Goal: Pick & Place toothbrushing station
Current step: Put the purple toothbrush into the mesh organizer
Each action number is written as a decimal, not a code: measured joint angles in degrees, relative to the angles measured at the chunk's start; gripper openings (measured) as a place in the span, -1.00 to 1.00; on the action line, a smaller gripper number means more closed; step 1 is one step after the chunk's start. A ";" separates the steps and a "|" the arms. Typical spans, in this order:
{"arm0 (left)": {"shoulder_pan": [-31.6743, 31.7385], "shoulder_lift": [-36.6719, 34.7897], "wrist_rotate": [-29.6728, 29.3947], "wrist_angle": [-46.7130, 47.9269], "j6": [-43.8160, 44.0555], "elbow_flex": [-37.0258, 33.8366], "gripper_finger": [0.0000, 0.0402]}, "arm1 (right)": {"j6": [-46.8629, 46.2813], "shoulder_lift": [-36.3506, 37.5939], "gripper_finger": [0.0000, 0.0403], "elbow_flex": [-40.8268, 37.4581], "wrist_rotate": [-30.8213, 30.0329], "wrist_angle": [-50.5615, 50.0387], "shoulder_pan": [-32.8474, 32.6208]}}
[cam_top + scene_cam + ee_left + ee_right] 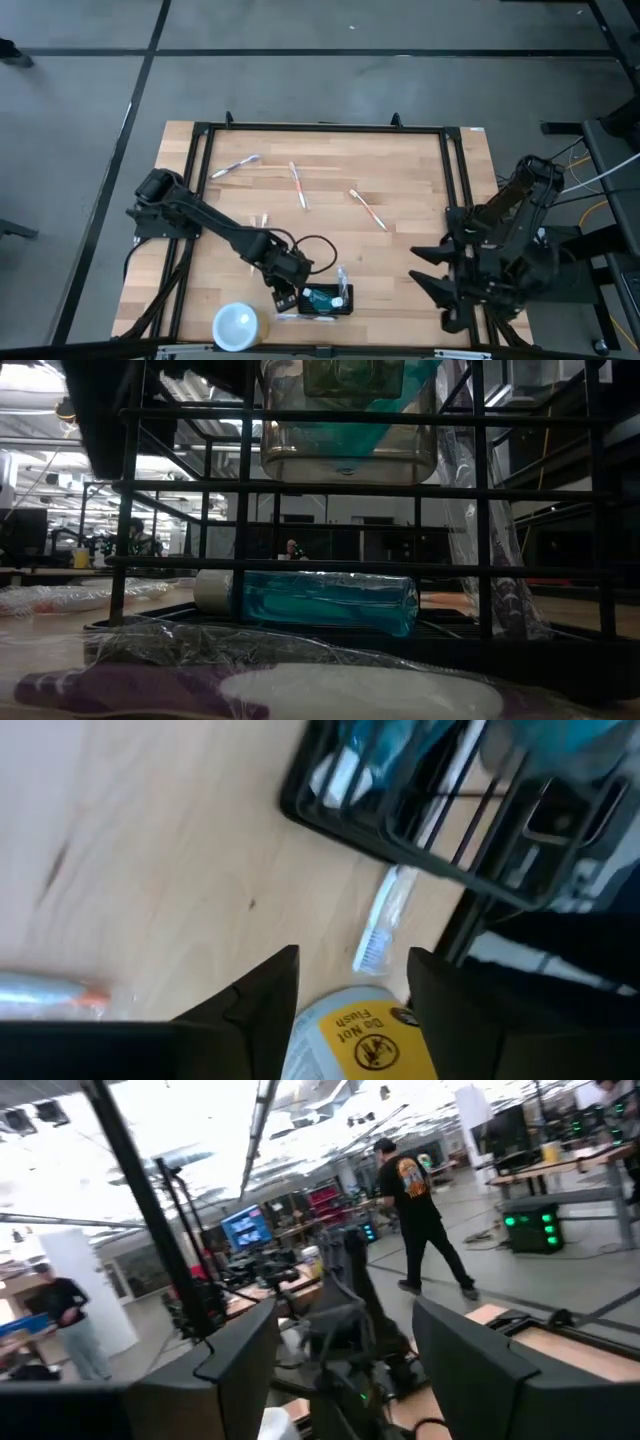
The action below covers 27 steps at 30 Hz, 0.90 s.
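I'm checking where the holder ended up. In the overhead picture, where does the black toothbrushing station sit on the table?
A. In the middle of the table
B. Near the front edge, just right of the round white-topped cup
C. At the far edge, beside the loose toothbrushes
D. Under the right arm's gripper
B: the toothbrushing station sits near the front edge, just right of the white-topped cup, with the left gripper at its left end.

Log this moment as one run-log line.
left gripper: open, beside toothbrushing station | station: on table near front edge, bottle inside | loose toothbrush: next to station | right gripper: open, moving at right
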State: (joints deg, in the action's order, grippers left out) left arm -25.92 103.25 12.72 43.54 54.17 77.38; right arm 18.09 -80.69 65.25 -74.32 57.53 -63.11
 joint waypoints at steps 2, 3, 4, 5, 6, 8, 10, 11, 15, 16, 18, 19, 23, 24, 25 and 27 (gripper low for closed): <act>-0.61 1.51 -0.06 0.02 -1.87 0.02 -0.06 | 2.27 0.38 0.17 0.00 0.25 2.18 -1.21; -1.03 2.28 -0.30 0.26 -2.97 -0.02 -0.06 | 3.67 0.54 0.17 0.00 0.46 3.64 -1.73; -1.42 2.85 -0.35 0.29 -3.85 -0.07 -0.06 | 5.16 0.62 0.17 0.00 0.90 5.07 -2.24; -1.91 3.25 -0.42 0.16 -4.36 -0.07 -0.06 | 6.63 0.74 0.17 0.00 1.54 6.54 -2.69; -2.44 3.39 -0.61 0.01 -4.67 -0.07 -0.06 | 8.09 0.84 0.17 0.00 2.20 8.05 -3.12; -3.32 3.74 -0.95 -0.69 -4.29 -0.04 -0.06 | 10.83 0.93 0.17 0.00 3.33 10.97 -3.73; -3.91 3.88 -1.24 -1.87 -3.88 -0.07 -0.06 | 13.33 0.95 0.17 0.00 3.80 12.87 -4.19; -4.19 3.86 -1.32 -2.48 -3.56 -0.05 -0.06 | 14.14 0.95 0.17 0.00 3.83 13.38 -4.28; -4.63 3.84 -1.60 -2.71 -3.15 -0.25 -0.05 | 15.83 0.93 0.17 0.00 3.82 14.24 -4.28; -4.71 3.84 -1.60 -2.78 -2.74 -0.54 -0.05 | 15.85 0.95 0.17 0.00 3.83 14.37 -4.28; -4.75 3.84 -1.22 -2.58 -2.43 -1.07 -0.04 | 15.99 0.93 0.17 0.00 3.85 14.52 -4.28; -4.83 3.84 -1.11 -2.42 -2.42 -1.15 -0.03 | 15.99 0.93 0.17 0.00 3.91 14.49 -4.28; -4.84 3.82 -0.60 -2.68 -2.39 -2.49 0.02 | 15.83 0.93 0.17 0.00 4.73 14.53 -4.28; -4.84 3.82 -0.19 -3.02 -2.19 -2.92 0.03 | 15.84 0.90 0.17 0.00 4.75 14.73 -4.28; -4.84 3.82 0.52 -3.78 -1.75 -3.34 0.04 | 15.86 0.90 0.17 0.00 4.75 14.98 -4.28; -5.06 3.79 1.78 -6.14 -0.73 -4.57 0.07 | 15.88 0.90 0.17 0.00 4.79 15.15 -4.28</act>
State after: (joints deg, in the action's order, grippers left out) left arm -30.98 107.04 14.50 37.40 53.44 72.82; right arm 33.98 -79.79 65.25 -69.54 72.69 -67.40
